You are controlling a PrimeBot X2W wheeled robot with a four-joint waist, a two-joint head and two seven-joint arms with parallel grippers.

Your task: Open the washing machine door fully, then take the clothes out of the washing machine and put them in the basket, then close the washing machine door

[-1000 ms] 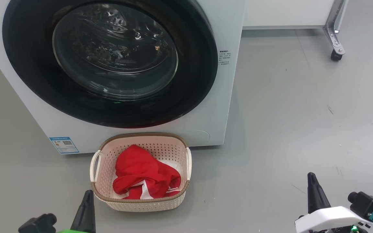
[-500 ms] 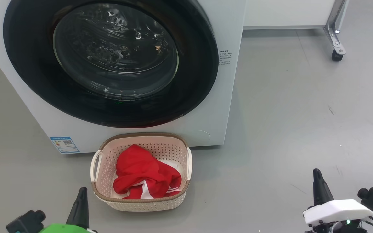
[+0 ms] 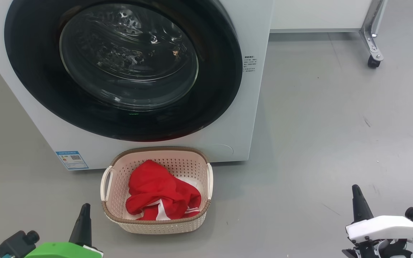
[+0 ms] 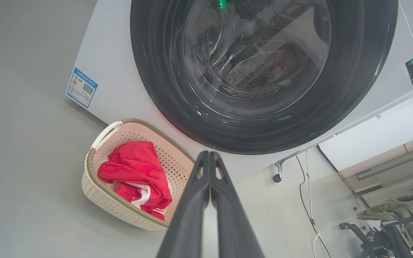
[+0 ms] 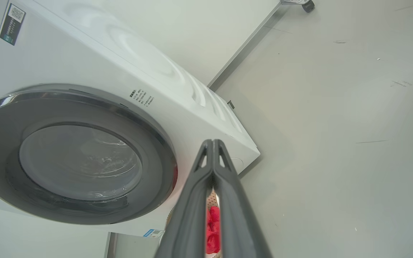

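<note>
Head view: the washing machine door (image 3: 120, 68) is sitting flush against the washing machine (image 3: 253, 107) at twelve o'clock. The clothes (image 3: 156, 195) are lying in the basket (image 3: 156, 225) at six. The left gripper (image 3: 82, 222) at seven and the right gripper (image 3: 359, 202) at four are hanging pinched together, holding nothing.

Left wrist view: the drum (image 4: 256, 73) is looking empty behind the glass.

Right wrist view: the door is lying flat.

The closing step is seemingly finishing; the next move calls only for confirming the latch.
</note>
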